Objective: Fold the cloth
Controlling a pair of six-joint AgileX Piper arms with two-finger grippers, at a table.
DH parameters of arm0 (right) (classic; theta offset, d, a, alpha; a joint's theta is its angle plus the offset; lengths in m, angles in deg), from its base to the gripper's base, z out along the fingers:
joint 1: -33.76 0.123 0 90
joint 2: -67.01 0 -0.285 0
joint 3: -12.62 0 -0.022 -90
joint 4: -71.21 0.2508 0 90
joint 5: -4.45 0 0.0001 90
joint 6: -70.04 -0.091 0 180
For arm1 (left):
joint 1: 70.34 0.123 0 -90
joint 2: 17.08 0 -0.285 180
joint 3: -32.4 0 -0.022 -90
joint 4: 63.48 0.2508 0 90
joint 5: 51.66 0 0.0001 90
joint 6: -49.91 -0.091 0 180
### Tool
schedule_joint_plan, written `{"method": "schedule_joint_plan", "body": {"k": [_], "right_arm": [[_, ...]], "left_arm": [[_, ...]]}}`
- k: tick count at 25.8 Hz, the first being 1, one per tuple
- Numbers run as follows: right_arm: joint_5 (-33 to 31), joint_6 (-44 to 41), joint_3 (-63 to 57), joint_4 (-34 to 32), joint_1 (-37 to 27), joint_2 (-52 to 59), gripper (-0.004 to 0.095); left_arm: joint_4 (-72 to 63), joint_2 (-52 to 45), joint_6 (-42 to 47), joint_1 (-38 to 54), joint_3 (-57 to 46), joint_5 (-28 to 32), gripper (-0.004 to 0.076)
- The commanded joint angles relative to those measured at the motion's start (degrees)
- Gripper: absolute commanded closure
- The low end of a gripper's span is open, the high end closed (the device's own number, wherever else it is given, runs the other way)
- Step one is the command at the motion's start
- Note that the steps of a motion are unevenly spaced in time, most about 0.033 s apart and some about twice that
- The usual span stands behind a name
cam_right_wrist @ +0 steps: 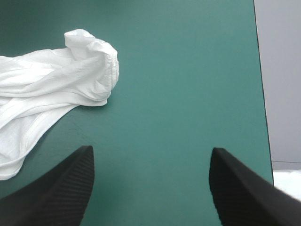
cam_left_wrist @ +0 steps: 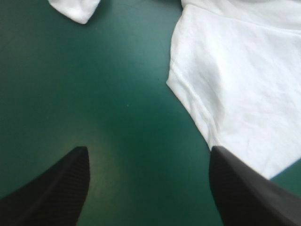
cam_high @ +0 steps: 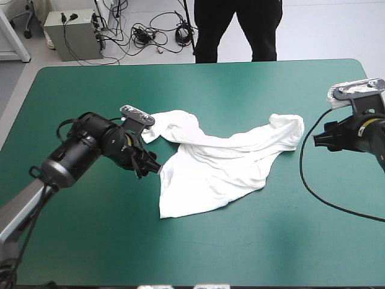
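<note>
T-shirt [cam_high: 222, 162]: lies rumpled and half spread near the middle of the teal-green cover [cam_high: 90, 241], with one bunched end toward the right arm and a twisted end toward the far left.
Handling: it looks light, limp and not slippery. It will likely sag and bunch when lifted, so a hem or corner is the better hold than the loose middle.
Left gripper [cam_high: 150, 164]: the fingers are spread wide and hold nothing, over bare cover. The shirt's hemmed side edge runs below one finger, not between the two, and contact cannot be told.
Right gripper [cam_high: 320, 138]: the fingers are spread and empty. The bunched end lies ahead and off to one side, clearly apart.
</note>
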Motion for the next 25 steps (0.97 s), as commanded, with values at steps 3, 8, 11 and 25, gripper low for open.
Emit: {"method": "schedule_joint_plan", "body": {"k": [3, 8, 11, 25], "right_arm": [[3.4, -0.3, 1.2, -1.2, -0.5, 1.1, 0.0260], [3.4, -0.3, 1.2, -1.4, -0.5, 1.1, 0.0260], [3.7, -0.3, 1.2, -1.5, -0.5, 0.8, 0.0260], [8.3, -1.8, 0.9, -0.4, -0.5, -13.2, 0.0303]], "left_arm": [[-0.9, 6.4, -0.5, -0.2, 1.2, 5.8, 0.0206], [-3.5, 12.5, -1.9, -0.2, 1.2, 8.8, 0.0208], [-5.8, 15.1, -3.1, -0.2, 1.2, 10.4, 0.0211], [-5.9, 18.4, -3.4, -0.2, 1.4, 13.6, 0.0638]]}}
